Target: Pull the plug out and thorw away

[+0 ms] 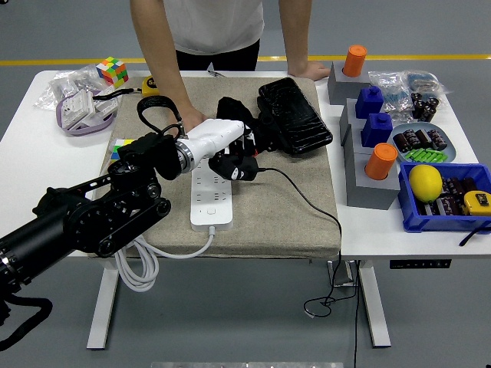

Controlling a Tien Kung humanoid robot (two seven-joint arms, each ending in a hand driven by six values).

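A white power strip lies on the beige mat, its white cable hanging off the near edge. My left hand is shut on the black plug and holds it just above the strip's far end. The plug's black cord runs right across the mat and drops over the table's edge. The right arm is out of view.
A person stands at the far side, one hand on the mat behind my hand, the other at the far edge. A black glove and black case lie beyond. Blue and grey blocks and a blue bin stand right.
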